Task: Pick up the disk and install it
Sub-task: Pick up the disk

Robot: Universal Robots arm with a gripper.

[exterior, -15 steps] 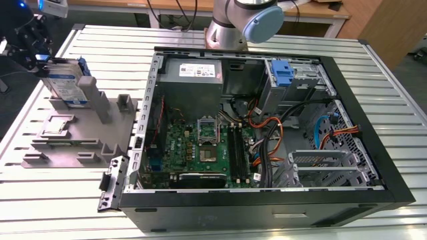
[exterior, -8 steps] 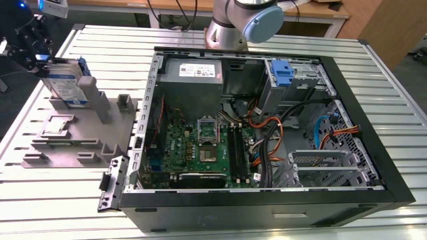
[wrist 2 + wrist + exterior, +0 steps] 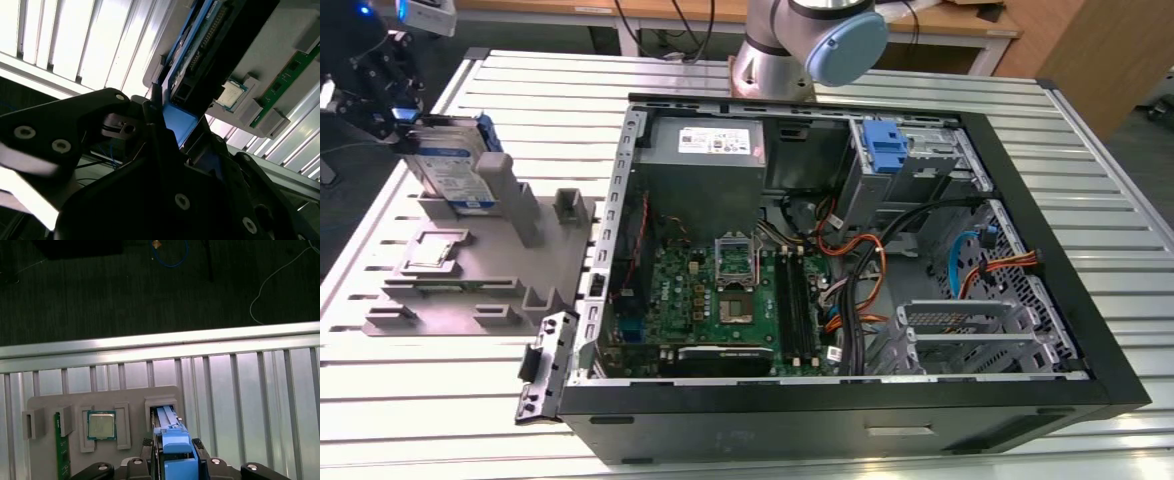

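The arm (image 3: 817, 42) reaches to the exterior view's left, jaws clamping the disk (image 3: 454, 168).

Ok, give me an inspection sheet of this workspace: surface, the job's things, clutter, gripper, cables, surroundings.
Surface: slatted metal table carrying an open computer case and a grey fixture tray.
Job's things: the disk stands upright in a slot of the fixture tray, outside the case.
Clutter: a square chip and a green circuit strip sit in the tray.
Gripper: the gripper is at the disk's top edge.
Cables: orange and black cables run inside the case; a blue cable lies on the floor.
Surroundings: dark floor, wooden furniture.
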